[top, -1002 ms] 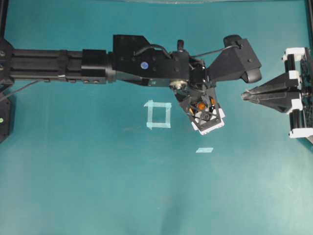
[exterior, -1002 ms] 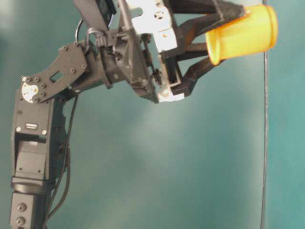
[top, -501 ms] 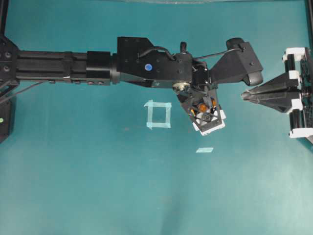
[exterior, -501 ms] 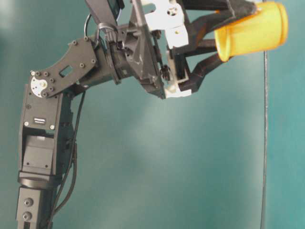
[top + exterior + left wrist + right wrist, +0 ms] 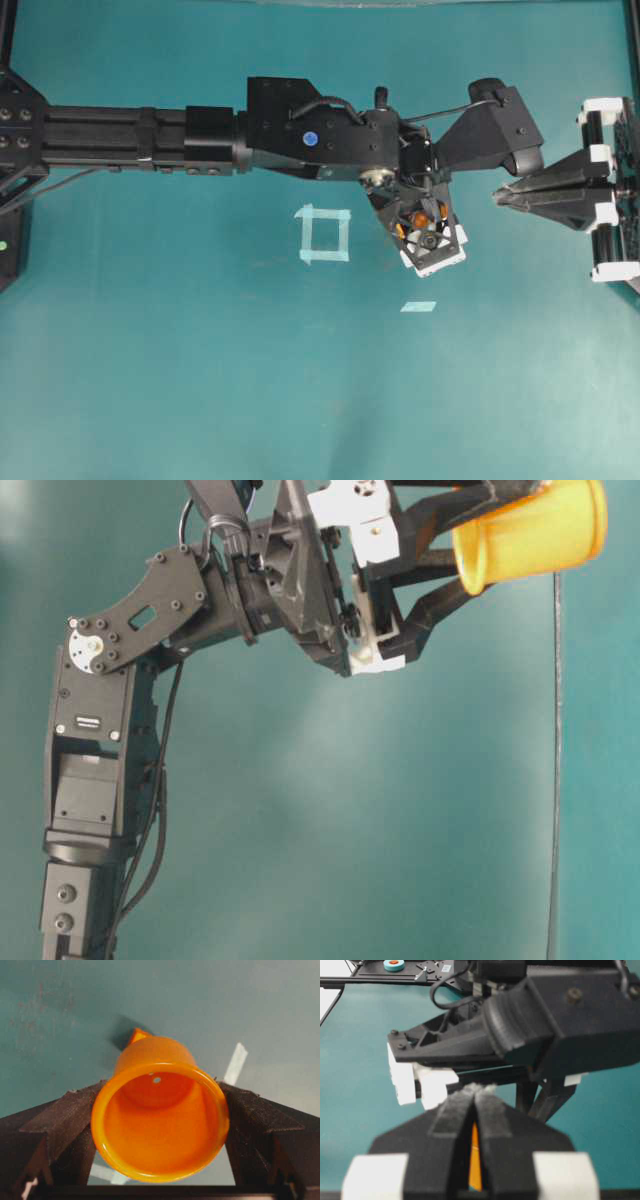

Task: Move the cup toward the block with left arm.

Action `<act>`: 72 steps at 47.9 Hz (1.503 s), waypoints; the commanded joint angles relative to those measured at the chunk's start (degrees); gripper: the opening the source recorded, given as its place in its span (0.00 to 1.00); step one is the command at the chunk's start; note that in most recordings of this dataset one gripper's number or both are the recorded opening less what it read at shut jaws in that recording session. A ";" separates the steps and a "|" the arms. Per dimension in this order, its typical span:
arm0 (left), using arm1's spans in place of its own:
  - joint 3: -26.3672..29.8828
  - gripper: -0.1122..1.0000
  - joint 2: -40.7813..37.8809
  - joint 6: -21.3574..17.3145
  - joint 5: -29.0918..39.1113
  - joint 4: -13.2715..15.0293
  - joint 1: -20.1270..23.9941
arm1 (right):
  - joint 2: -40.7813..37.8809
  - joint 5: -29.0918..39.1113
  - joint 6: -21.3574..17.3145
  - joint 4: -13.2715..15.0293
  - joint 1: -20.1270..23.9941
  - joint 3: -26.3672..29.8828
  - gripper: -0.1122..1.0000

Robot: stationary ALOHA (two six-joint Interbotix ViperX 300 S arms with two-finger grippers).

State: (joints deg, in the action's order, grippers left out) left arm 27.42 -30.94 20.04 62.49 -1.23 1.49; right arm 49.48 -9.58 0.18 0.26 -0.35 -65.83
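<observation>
Cup (image 5: 160,1125) empty, clamped in left hand (image 5: 160,1110), airborne.

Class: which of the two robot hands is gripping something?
The left hand: it clamps the orange cup in mid-air. The right hand stands shut, holding nothing.

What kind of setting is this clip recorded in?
Most likely a robotics lab bench rig. A plain teal table carries an orange block and pale tape markers, two black arms face each other across it, and the left gripper holds an orange cup in the air.
</observation>
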 commanded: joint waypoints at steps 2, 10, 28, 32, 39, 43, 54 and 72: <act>1.67 0.73 1.05 -0.18 -0.35 -0.18 -0.18 | 0.00 -0.18 0.09 0.00 0.00 1.76 0.10; 1.67 0.73 0.97 -0.26 -0.35 -0.18 -0.09 | -0.09 -0.18 0.09 0.00 0.00 1.76 0.10; 1.58 0.73 1.05 -1.23 -0.35 -0.09 -0.09 | -0.09 0.35 0.09 0.00 0.00 1.76 0.10; 1.67 0.73 0.97 -1.23 -0.35 -0.18 -0.18 | -0.09 0.35 0.09 0.00 0.00 1.76 0.10; 1.67 0.73 1.05 -1.23 -0.35 -0.18 -0.18 | 0.00 0.35 0.18 0.00 0.00 1.85 0.10; 1.58 0.73 1.05 -1.23 -0.35 -0.18 -0.09 | -0.09 0.35 0.18 0.00 -0.09 1.76 0.10; 1.58 0.73 1.05 -1.23 -0.35 -0.18 -0.18 | -0.09 0.35 0.26 0.00 0.00 1.76 0.10; 1.58 0.73 1.05 -1.23 -0.18 -0.18 -0.09 | -0.09 0.35 0.26 0.00 0.00 1.76 0.10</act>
State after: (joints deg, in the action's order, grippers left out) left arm 27.42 -30.94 18.90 62.49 -1.14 1.49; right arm 49.48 -8.96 0.35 0.18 -0.35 -65.83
